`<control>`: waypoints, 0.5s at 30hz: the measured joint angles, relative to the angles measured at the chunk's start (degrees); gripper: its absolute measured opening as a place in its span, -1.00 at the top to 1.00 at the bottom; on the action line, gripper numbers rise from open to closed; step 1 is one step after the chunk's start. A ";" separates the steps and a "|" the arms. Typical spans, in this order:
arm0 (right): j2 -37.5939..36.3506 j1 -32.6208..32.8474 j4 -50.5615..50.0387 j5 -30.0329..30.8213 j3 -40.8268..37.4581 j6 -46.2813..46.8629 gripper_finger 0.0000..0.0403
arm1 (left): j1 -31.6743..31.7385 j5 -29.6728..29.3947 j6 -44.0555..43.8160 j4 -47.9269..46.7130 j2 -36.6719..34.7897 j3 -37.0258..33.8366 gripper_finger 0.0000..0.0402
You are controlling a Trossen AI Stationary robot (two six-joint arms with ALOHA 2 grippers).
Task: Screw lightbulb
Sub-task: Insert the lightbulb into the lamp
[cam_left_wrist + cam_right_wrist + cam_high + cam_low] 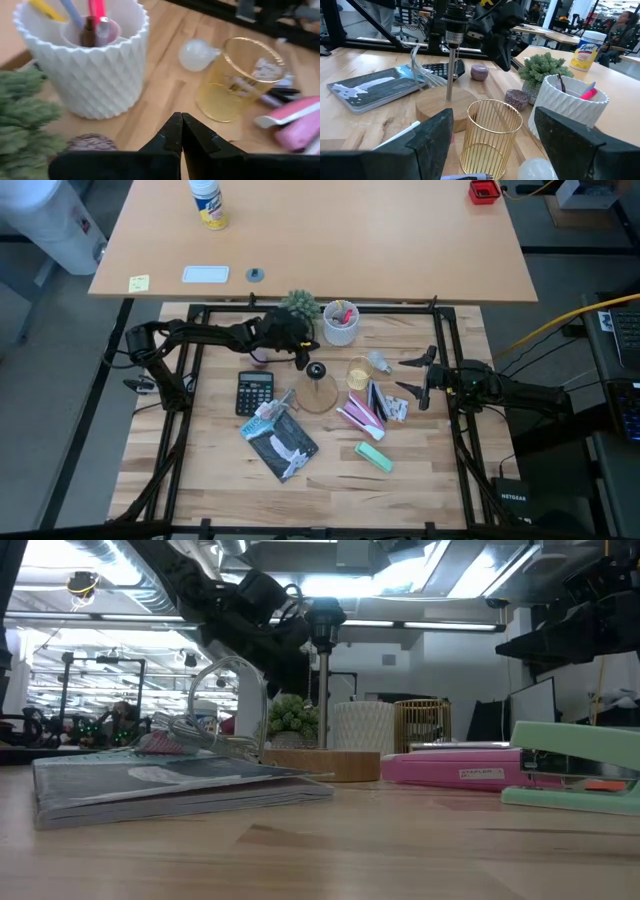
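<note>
The lightbulb (380,362) lies on its side on the table beside the yellowish cup (360,372). It also shows in the left wrist view (196,54) and at the bottom edge of the right wrist view (538,170). The wooden stand (316,392) carries its black socket (452,27) on a metal rod. My left gripper (303,358) is shut and empty. It hovers just beside the socket, above the table (181,131). My right gripper (413,376) is open and empty, right of the bulb. Its fingers point at the cup (492,120).
A white pot with pens (340,322) and a small plant (298,305) stand at the far side. A calculator (254,392), a packaged item (281,438), pink items (360,412) and a green stapler (374,456) lie around the stand. Black frame rails (450,360) border the table.
</note>
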 joint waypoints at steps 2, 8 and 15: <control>0.00 0.00 0.01 -0.41 -0.02 0.00 -0.41 | -0.55 -3.48 0.63 -0.02 0.00 0.00 1.00; -0.01 0.00 0.01 -0.47 -0.01 -0.01 -0.41 | -1.80 -13.08 0.36 -3.03 0.00 0.00 0.82; -0.02 0.00 0.01 -0.49 -0.02 -0.02 -0.41 | -1.82 -14.00 -1.75 -4.41 0.00 0.00 0.44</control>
